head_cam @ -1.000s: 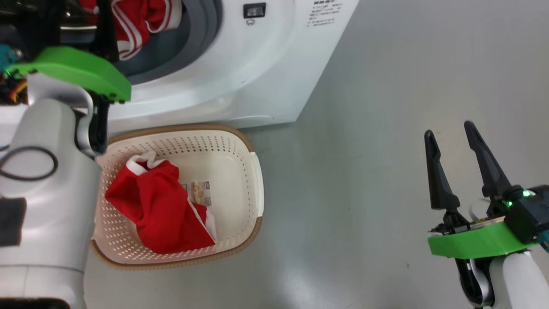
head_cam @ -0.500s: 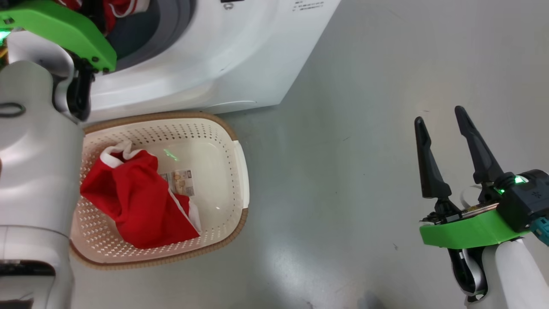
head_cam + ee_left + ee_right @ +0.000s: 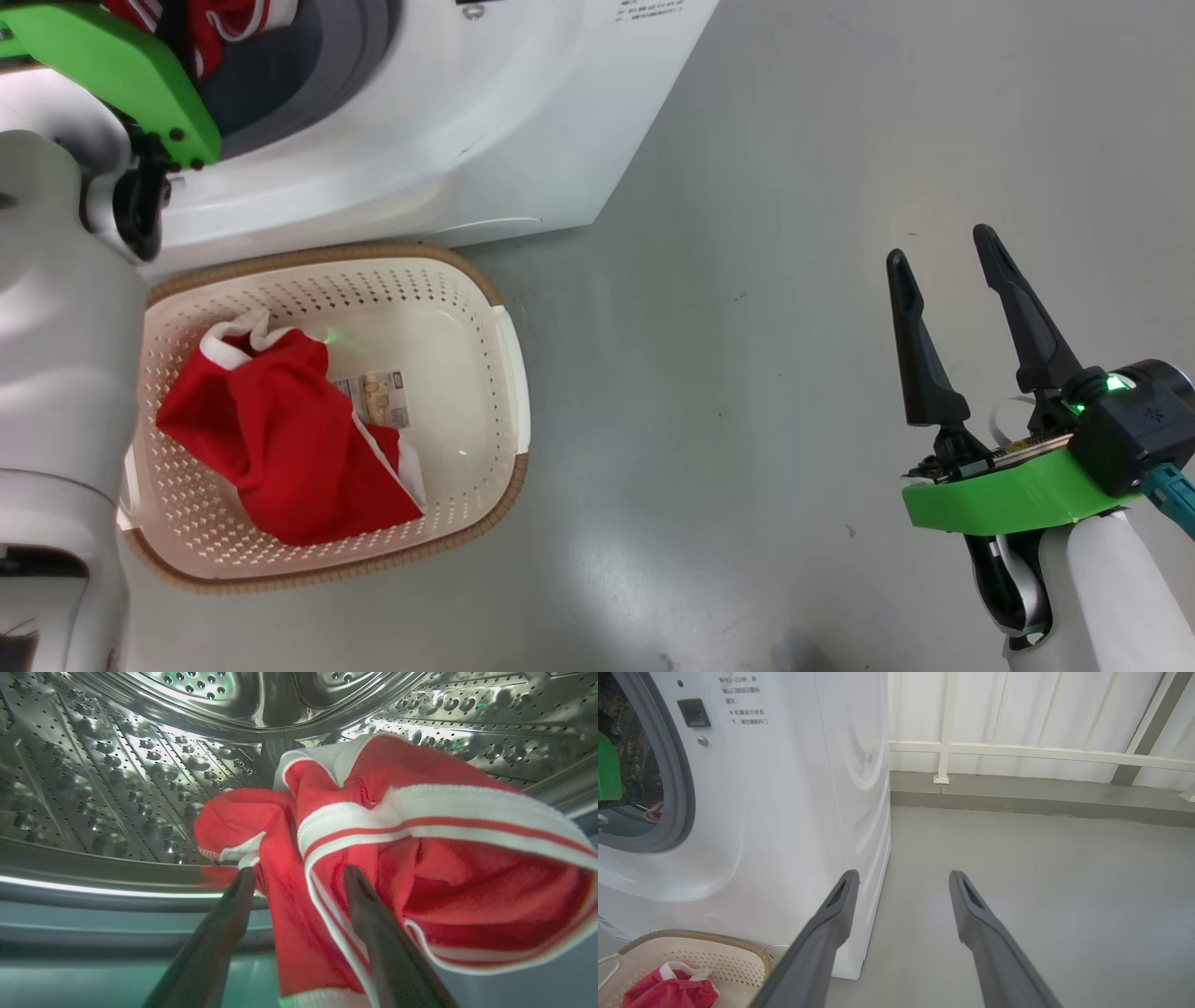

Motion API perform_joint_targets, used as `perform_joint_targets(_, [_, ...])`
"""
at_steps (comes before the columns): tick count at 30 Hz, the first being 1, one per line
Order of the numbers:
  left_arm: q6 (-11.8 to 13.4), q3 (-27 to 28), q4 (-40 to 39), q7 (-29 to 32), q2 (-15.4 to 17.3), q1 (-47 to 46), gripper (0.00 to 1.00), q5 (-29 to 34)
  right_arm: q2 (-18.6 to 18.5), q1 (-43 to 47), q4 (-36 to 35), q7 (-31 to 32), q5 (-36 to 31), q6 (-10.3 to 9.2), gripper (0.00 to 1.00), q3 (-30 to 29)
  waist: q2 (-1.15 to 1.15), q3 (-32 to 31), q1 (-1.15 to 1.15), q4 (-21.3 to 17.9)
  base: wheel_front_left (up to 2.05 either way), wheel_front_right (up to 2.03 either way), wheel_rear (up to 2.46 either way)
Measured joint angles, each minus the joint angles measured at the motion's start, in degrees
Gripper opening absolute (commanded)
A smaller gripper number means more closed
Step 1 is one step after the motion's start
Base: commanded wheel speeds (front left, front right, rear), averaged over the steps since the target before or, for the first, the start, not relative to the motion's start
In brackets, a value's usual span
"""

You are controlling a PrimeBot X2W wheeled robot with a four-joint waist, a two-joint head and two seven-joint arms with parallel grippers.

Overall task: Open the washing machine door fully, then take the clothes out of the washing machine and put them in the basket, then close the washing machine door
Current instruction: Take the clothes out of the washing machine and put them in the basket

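Left gripper (image 3: pixel 298 877) inside the washing machine (image 3: pixel 140 788), jaws wide apart, the clothes (image 3: pixel 420 868) bunched right at its tips. Soft, light, floppy, I'd say: pinch the thick striped fold just ahead. Right gripper (image 3: pixel 941 247) hangs spread, empty.

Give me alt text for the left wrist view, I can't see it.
The open left gripper points into the washing machine drum, with a red white-striped garment heaped just ahead and its fabric showing between the fingers.
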Motion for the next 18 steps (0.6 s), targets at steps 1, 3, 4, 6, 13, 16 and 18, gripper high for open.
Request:
perform_joint_targets(1, [0.0,-0.1,0.3,0.7,0.0,-0.1,1.0,0.0,0.0,0.0,0.0,0.0,0.0,-0.01,1.0,0.1,0.0,-0.1,0.0,0.0,0.0,0.0,0.0])
perform_joint_targets(3, [0.0,-0.2,0.9,2.4,0.1,-0.1,1.0,0.0,0.0,0.0,0.0,0.0,0.0,-0.01,1.0,0.1,0.0,-0.4,0.0,0.1,0.0,0.0,0.0])
perform_joint_targets(4, [0.0,-0.3,1.2,3.5,0.1,-0.1,1.0,0.0,0.0,0.0,0.0,0.0,0.0,-0.01,1.0,0.2,0.0,-0.5,0.0,0.1,0.0,0.0,0.0])
perform_joint_targets(6, [0.0,-0.3,1.5,4.8,0.1,-0.1,1.0,-0.1,0.0,0.0,0.0,0.0,0.0,0.0,1.0,0.3,0.0,-0.7,0.0,0.0,0.0,0.0,0.0])
perform_joint_targets(13, [-0.5,0.0,2.3,8.2,0.4,-0.1,1.0,-1.9,-0.1,0.0,0.0,0.0,0.2,-0.01,1.0,1.4,0.0,-1.0,0.0,-0.7,0.0,0.0,0.0])
perform_joint_targets(16, [-0.5,0.0,2.4,8.6,0.4,-0.1,1.0,-2.2,-0.1,0.0,0.0,0.0,0.3,-0.01,1.0,1.5,0.0,-0.9,0.0,-0.9,0.0,0.0,0.0])
perform_joint_targets(18, [-0.4,-0.1,2.5,8.6,0.5,-0.1,0.98,-2.2,-0.1,0.0,0.1,0.0,0.3,-0.01,1.0,1.5,0.0,-0.9,0.0,-1.1,0.0,0.0,0.0])
